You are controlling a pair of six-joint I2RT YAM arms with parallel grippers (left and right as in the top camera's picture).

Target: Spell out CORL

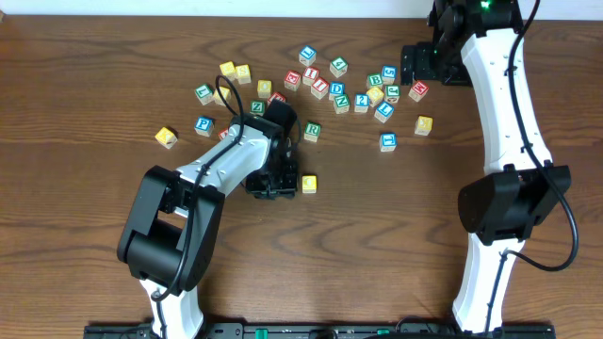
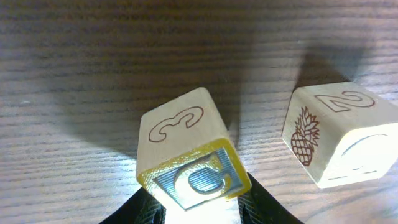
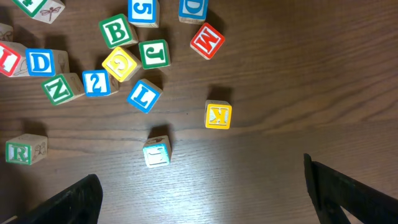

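Note:
In the left wrist view a wooden cube (image 2: 186,158) with a yellow-framed C face and a 3 on its side sits between the black fingers (image 2: 140,211) of my left gripper (image 2: 199,211), which is shut on it. From overhead the left gripper (image 1: 273,184) hides this cube. Just to its right stands a yellow-topped cube (image 1: 309,184), showing a pineapple and a 2 (image 2: 336,134). The green R cube (image 1: 312,131) (image 3: 18,152) lies behind it. A white-faced cube with a pale blue L (image 3: 157,152) (image 1: 388,141) lies alone. My right gripper (image 3: 202,193) hangs open, high at the back right (image 1: 415,66).
Several other letter cubes are scattered across the back of the table (image 1: 339,89), among them a yellow K (image 3: 218,116), a red M (image 3: 207,39) and a blue-faced L (image 3: 144,95). A lone yellow cube (image 1: 167,137) sits at the left.

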